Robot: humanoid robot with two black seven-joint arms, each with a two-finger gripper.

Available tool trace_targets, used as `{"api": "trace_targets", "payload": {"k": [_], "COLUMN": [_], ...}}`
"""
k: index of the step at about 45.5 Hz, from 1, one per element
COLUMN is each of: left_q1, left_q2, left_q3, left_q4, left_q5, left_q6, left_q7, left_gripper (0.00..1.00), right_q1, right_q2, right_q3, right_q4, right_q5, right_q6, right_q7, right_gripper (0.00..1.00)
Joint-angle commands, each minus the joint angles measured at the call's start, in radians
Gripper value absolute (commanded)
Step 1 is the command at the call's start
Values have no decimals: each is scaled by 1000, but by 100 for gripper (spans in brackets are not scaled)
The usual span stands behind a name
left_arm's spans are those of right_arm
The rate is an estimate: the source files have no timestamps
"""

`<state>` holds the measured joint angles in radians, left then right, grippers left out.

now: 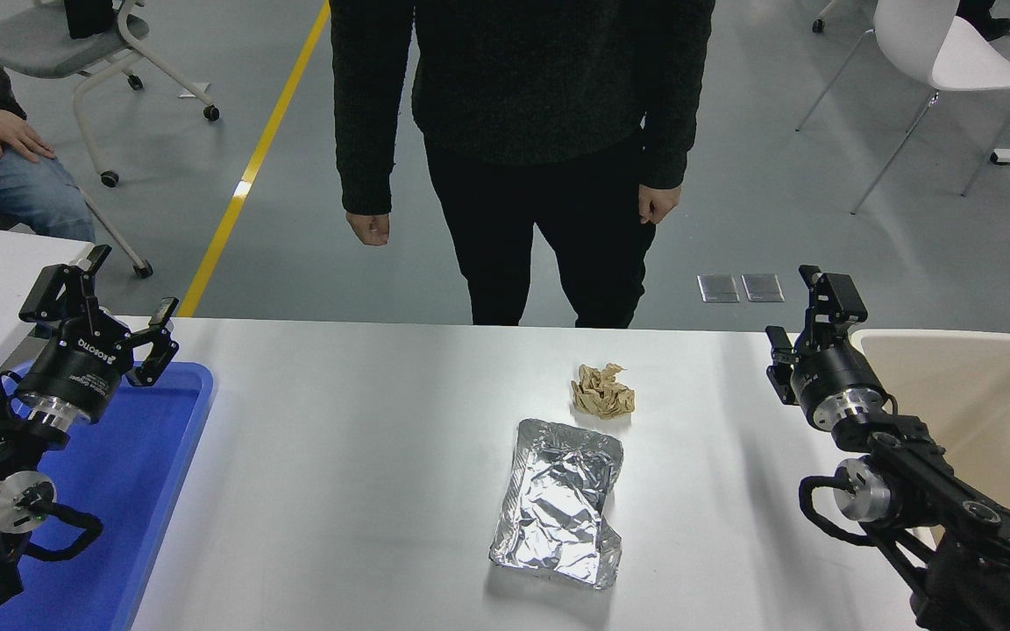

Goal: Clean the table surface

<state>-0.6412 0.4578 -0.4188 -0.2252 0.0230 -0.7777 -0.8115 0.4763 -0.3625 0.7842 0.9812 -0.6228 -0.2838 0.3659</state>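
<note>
White and glossy, the table (365, 491) fills the lower half of the frame, its far edge running straight across just below mid-height. Two loose things lie on it: one crumpled foil tray (558, 504), right of centre, and one brown paper wad (602, 392) just beyond the foil's far end, apart from it by a thin strip of white. Wide bare stretches of table lie to the left of the foil and between the foil and the right arm.

One blue tray (167, 456) sits at the lower left, its raised rim along the table's left side. One beige bin (987, 394) sits at the right edge of the frame, its far-left corner by the right arm's wrist.

Two black arms show. The left tool (115, 294) hangs over the blue tray's far corner at the left of the frame, fingers spread wide and empty. The right tool (807, 302) stands over the table's far right part, just beside the bin's rim, pointing away from the camera; its fingers are parted with nothing between them.

Two people show. One stands at the table's far side, top centre, in dark clothes, both hands hanging at the sides, well clear of the table. Another sits at the upper left, one hand (14, 136) on a knee. Two chairs stand on the grey floor, one upper left, one upper right.
</note>
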Motion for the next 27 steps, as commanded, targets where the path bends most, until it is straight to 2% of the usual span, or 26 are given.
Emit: {"api": "trace_targets", "payload": {"k": [1, 13, 27], "left_q1": [0, 0, 0], "left_q2": [-1, -1, -1], "left_q3": [0, 0, 0], "left_q4": [0, 0, 0], "left_q5": [0, 0, 0], "left_q6": [0, -2, -2], "left_q7": [0, 0, 0], "left_gripper": [100, 100, 100], "right_q1": [64, 163, 369], "right_q2": [-79, -229, -476], "right_q3": [-212, -499, -787], "right_q4": [13, 137, 352], "right_q5": [-94, -176, -236], "right_q6": [2, -3, 5], "right_q7": [-2, -2, -8], "right_gripper": [100, 100, 100]}}
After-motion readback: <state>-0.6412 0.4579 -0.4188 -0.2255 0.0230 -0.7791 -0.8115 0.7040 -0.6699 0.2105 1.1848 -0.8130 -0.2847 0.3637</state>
